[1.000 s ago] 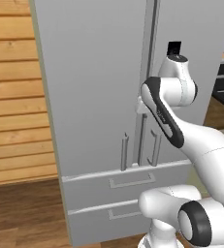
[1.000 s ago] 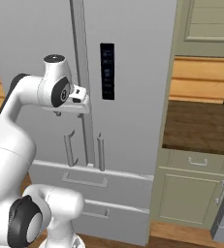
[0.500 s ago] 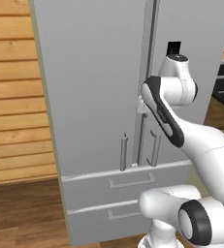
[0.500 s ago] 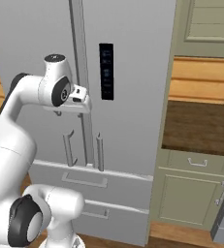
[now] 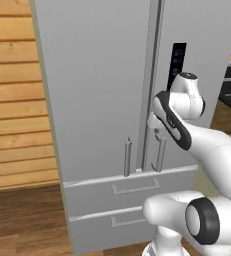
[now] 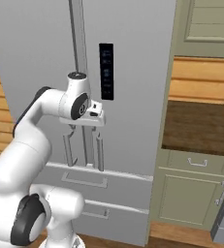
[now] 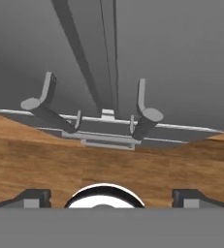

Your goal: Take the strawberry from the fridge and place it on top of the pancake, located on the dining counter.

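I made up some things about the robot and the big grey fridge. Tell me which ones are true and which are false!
1. Both doors of the fridge are shut. True.
2. The tool is squeezing a strawberry. False: its fingertips stand wide apart with nothing between them.
3. A dark panel sits on the right fridge door. True.
4. The fridge has round knobs. False: it has two upright bar handles side by side.
5. There are two drawers under the doors. True.
6. The wall left of the fridge is blue tile. False: it is wood planks.
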